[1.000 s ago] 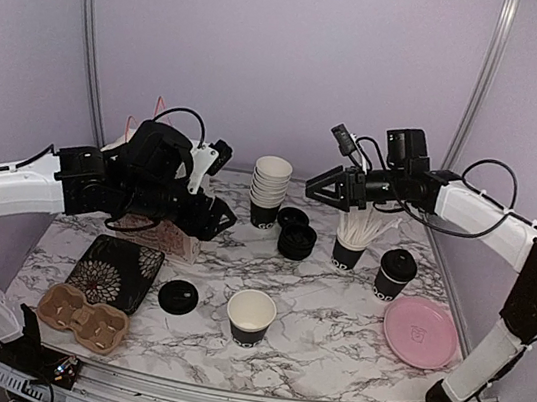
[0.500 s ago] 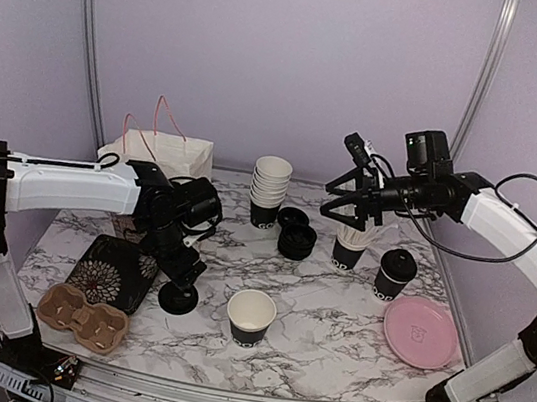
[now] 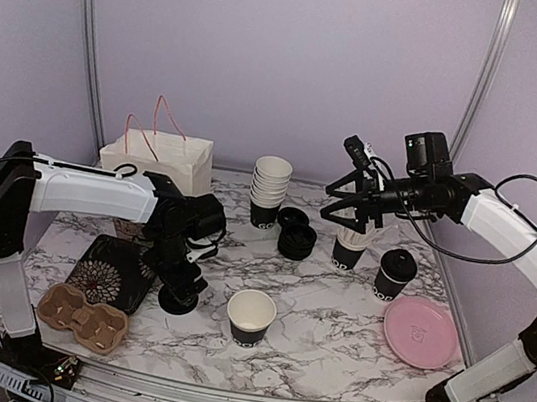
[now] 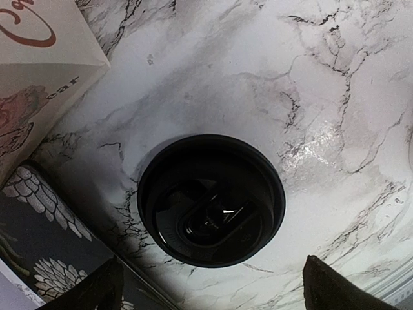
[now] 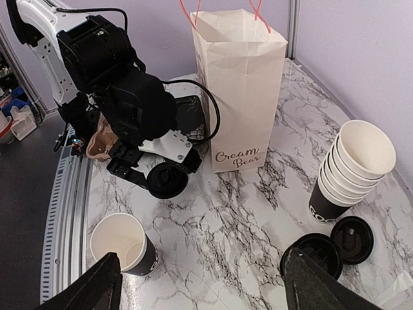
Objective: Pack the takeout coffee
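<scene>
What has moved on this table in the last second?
The left gripper swung from beside the paper bag forward and down over the loose black lid. The right gripper shifted slightly right above the straw cup. Nothing was grabbed; all else stayed put.

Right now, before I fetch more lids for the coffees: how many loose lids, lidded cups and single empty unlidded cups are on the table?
Loose black lids: about 5
Lidded cups: 1
Single empty unlidded cups: 1
Total: about 7
</scene>
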### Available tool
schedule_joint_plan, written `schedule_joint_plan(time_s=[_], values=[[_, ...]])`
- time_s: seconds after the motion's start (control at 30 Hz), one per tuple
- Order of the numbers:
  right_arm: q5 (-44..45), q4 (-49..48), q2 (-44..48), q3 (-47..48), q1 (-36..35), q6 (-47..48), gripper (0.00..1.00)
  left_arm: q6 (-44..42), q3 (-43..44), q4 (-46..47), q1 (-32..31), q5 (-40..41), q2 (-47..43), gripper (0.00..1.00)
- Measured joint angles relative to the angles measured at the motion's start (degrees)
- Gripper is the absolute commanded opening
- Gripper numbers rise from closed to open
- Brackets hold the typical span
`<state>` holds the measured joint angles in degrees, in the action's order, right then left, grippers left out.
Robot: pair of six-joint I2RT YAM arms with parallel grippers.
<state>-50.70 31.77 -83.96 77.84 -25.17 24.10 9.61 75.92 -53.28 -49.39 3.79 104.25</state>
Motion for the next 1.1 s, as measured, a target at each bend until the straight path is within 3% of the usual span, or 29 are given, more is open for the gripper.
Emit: schedule_joint_plan(time_s=[0.3, 0.73, 1.1], values=[[-0.17, 0.07, -0.02, 0.00, 0.00, 0.00, 0.83, -1.81, -1.38, 3.78, 0.48, -1.44, 3.13, 0.90], [-0.20, 0.13, -0.17, 0.00, -0.02, 0.00, 0.82, -3.48, -3.06, 7.30, 1.51, -3.32, 3.63, 0.65], [-0.20, 0.48, -0.35, 0.00, -0.11, 0.00, 0.81, -2.99, -3.56, 6.21, 1.60, -5.90, -0.09, 0.61]])
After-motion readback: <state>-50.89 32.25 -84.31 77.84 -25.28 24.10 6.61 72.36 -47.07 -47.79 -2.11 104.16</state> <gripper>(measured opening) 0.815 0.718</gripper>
